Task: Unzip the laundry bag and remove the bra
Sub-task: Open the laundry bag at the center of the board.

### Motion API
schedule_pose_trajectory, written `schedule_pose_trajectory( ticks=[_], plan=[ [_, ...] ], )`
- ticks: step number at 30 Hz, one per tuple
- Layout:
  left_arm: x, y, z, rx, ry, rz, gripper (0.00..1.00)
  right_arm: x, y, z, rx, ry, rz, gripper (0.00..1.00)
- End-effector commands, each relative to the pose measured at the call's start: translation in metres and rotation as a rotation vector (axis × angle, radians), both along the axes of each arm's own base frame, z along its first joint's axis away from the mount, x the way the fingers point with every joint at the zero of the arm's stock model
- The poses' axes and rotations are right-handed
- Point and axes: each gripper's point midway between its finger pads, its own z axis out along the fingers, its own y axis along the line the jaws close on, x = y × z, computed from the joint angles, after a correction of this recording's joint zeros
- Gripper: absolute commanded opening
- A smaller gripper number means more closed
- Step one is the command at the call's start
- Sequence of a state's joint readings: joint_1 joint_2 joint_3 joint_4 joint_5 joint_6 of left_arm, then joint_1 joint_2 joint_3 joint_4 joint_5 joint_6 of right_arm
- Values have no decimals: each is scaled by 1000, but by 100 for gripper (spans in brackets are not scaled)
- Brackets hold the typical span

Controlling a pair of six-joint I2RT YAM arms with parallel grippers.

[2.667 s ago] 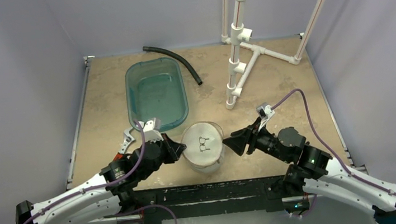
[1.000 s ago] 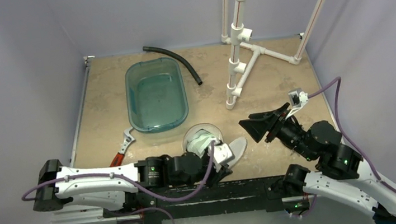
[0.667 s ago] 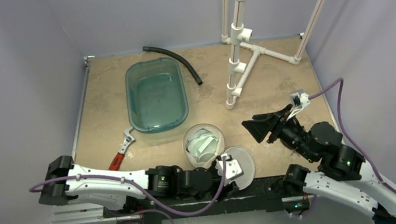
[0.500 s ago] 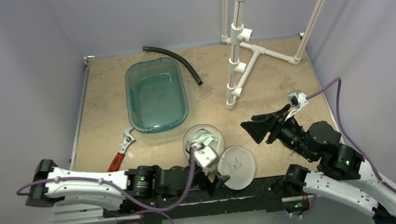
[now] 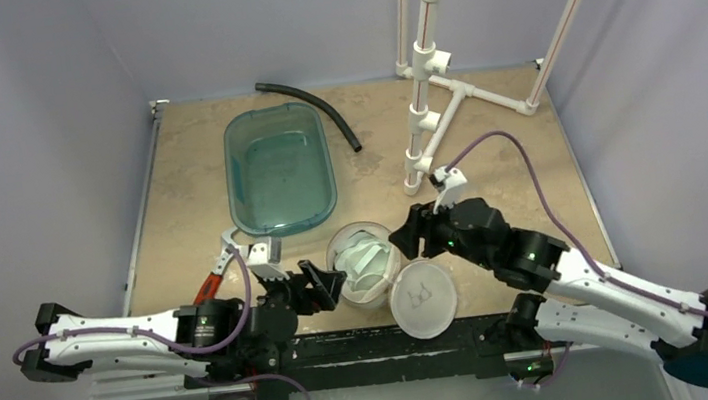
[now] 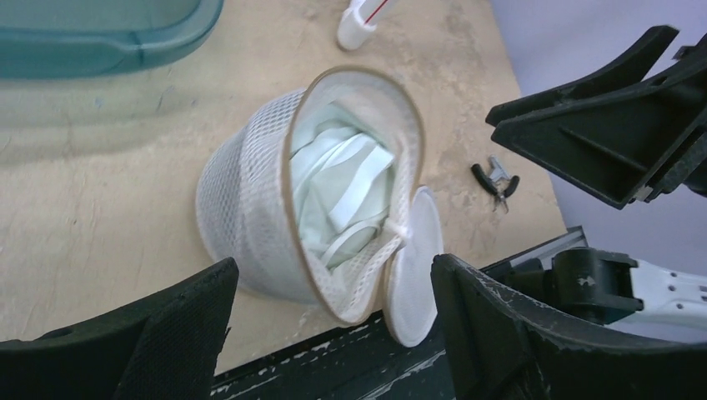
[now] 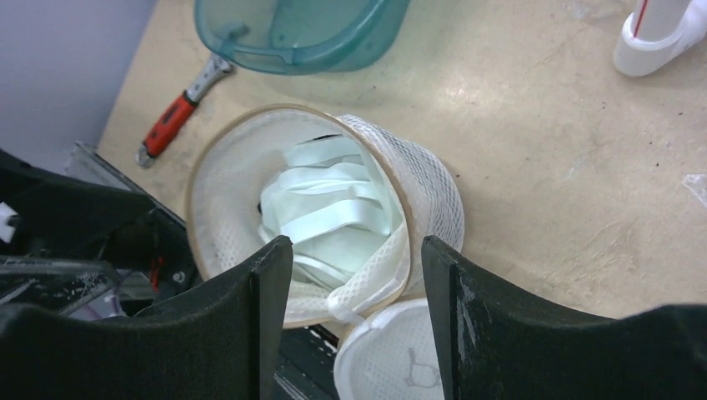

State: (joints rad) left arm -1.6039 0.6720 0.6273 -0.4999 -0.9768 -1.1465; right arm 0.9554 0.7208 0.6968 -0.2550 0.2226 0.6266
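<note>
Tho bag [image 6: 242,200] is unzipped, bra [image 6: 342,183] inside

We find the laundry bag [image 5: 369,296] upright near the front edge of the table [image 5: 496,159], unzipped, with its mouth facing up. Its round lid [image 5: 424,299] lies flat against the bag's near right side, outline side up. Pale folds of the bra [image 5: 362,258] fill the opening.

The left gripper [image 5: 338,287] sits just left of the bag, jaws spread and holding nothing. The right gripper [image 5: 399,242] is at the bag's right rim.

A teal tub [image 5: 279,168] stands beyond the bag. A red-handled wrench [image 5: 217,268] lies to the left. A black hose [image 5: 314,107] and a white pipe stand [image 5: 429,101] occupy the far side.
</note>
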Motion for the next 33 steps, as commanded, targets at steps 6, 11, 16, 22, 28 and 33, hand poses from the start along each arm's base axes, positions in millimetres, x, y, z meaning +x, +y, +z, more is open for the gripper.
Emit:
schedule_pose_trajectory(
  ticks=[6,11,16,22,28,33],
  plan=[
    [3,5,-33,-76,109,85,84,22,10,-32,-119,80,-85,61],
    [11,-10,-56,-42,160,34,80,20,8,-54,-159,116,-86,56],
    [19,-20,-57,-54,170,12,69,21,11,-62,-173,120,-80,47],
    [20,-24,-60,-8,169,1,59,24,18,-74,-210,140,-60,38],
    [21,-24,-65,-6,168,9,44,28,9,-61,-239,114,-94,5],
    [26,-33,-63,-43,146,11,26,35,-11,-44,-326,65,-142,0]
  ],
)
